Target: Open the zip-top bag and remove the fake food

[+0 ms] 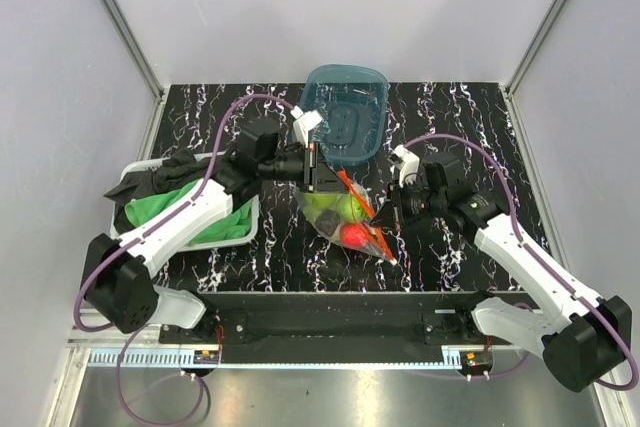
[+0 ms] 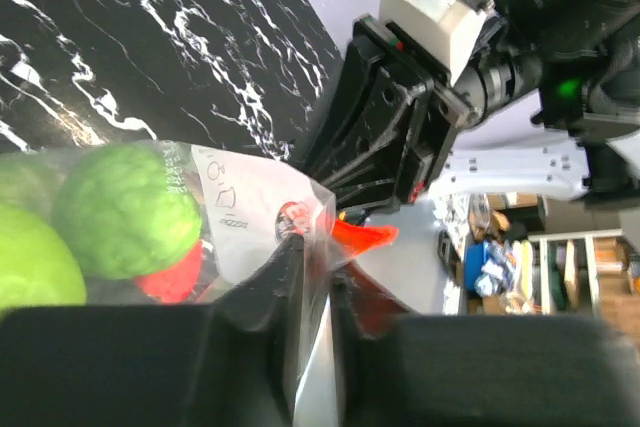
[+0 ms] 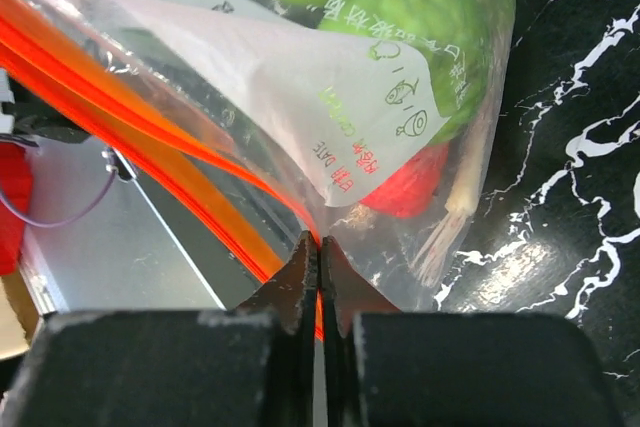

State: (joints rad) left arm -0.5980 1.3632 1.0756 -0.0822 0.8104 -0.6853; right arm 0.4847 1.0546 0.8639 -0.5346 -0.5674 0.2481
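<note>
The clear zip-top bag [image 1: 350, 219] with its orange-red zip strip [image 1: 362, 202] hangs between my two grippers above the table's middle. Inside show a green apple [image 1: 325, 215], a green ridged piece [image 1: 352, 207], a red piece [image 1: 356, 236] and a small dark piece. My left gripper [image 1: 318, 167] is slightly open at the bag's upper edge [image 2: 318, 232]. My right gripper [image 1: 388, 217] is shut on the bag's wall by the strip [image 3: 318, 247]. The right wrist view shows the green pieces [image 3: 420, 17] and the red piece [image 3: 405, 187] through the plastic.
A teal translucent tub [image 1: 345, 112] stands at the back, right behind my left gripper. A white tray [image 1: 245, 227] holding green cloth [image 1: 185, 202] and dark cloth sits at the left, under my left arm. The table [image 1: 470, 137] is black marble-patterned.
</note>
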